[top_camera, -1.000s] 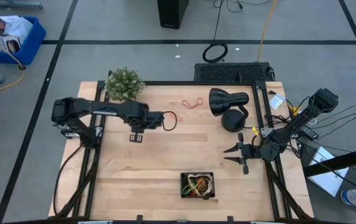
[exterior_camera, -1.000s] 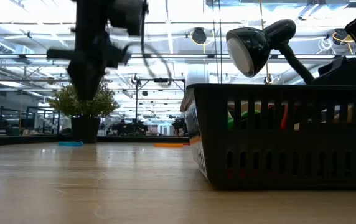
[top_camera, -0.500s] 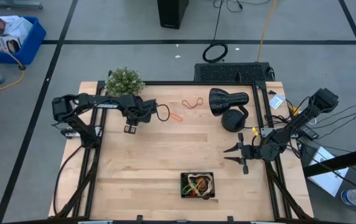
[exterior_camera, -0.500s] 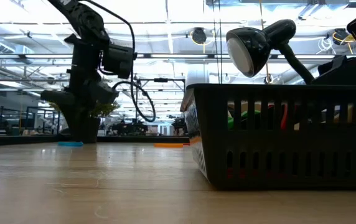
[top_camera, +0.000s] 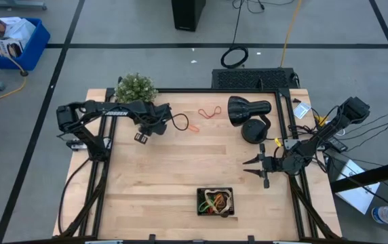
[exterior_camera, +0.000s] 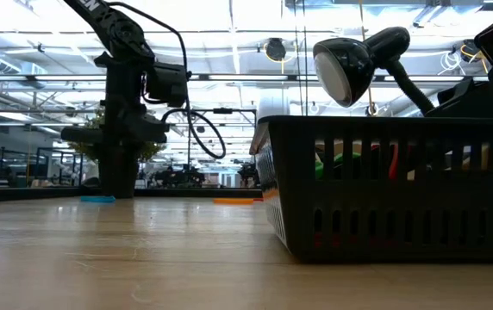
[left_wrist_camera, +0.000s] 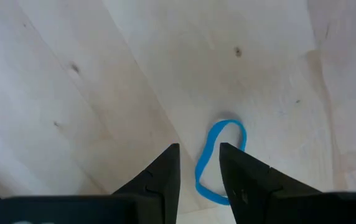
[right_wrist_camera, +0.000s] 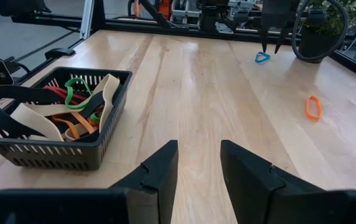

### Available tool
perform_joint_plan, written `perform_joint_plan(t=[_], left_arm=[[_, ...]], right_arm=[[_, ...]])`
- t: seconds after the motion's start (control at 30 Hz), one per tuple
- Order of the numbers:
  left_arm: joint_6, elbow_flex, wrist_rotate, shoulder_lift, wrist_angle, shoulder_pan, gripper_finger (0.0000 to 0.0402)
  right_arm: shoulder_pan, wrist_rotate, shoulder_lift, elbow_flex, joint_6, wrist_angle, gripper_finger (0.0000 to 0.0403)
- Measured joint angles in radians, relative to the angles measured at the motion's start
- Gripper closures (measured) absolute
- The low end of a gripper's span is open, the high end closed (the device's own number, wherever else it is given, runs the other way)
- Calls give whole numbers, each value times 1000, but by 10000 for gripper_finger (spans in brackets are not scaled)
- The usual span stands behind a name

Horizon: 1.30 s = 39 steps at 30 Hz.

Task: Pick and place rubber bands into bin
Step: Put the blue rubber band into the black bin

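Observation:
A blue rubber band lies flat on the wooden table near the far left; it also shows in the right wrist view and the low view. My left gripper points down right over it, open, one finger on each side of the band's near end, and it also shows in the high view. An orange band and a red band lie farther right. The black bin near the front edge holds several bands. My right gripper waits open by the right edge.
A potted plant stands at the far left corner, just behind my left gripper. A black lamp stands at the far right. Bare wood lies between the bands and the bin.
My left gripper has gone toward the table's far left, away from the middle, and has come down over the blue band. My right arm has kept still.

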Motion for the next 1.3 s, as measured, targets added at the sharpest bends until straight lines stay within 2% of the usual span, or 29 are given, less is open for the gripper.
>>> perform_joint_plan(t=[0.37,0.87,0.97,1.13,1.3], left_arm=[[-13,0,41,1,-9,1,282],[-76,0,25,1,-8,2,282],[-87,0,22,1,-8,2,282],[-88,0,21,1,-8,2,282],[-123,0,21,1,-8,2,282]], right_arm=[[0,-2,0,0,29,0,287],[2,-5,0,0,16,58,287],[2,-42,-7,0,7,54,286],[2,-81,-74,0,-15,-7,286],[-6,-81,-216,0,-24,-141,286]])
